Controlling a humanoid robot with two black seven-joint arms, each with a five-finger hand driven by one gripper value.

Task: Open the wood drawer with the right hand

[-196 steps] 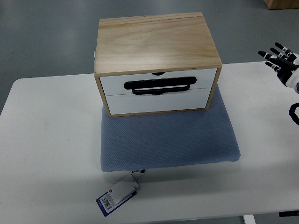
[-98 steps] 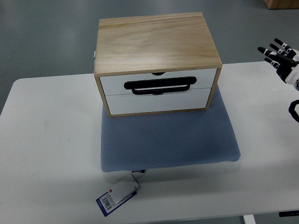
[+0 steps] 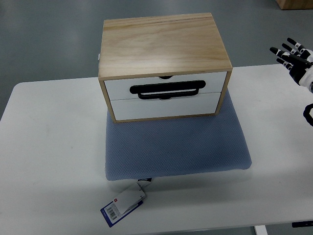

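A wooden drawer box (image 3: 164, 46) with two white drawer fronts stands on a blue-grey mat (image 3: 176, 147). Both drawers look closed. A black handle (image 3: 167, 89) runs across the upper drawer front. My right hand (image 3: 292, 57) is at the far right edge, over the table's back corner, well to the right of the box. Its black-tipped fingers are spread and hold nothing. The left arm does not show.
The white table (image 3: 54, 147) carries the mat, and a tag with a barcode (image 3: 122, 204) lies at the mat's front edge. Grey floor lies beyond the table's far edge. A black cable loop (image 3: 307, 115) shows at the right edge.
My right hand has drifted slightly up and a touch to the left, staying spread. The box and drawers have not moved.
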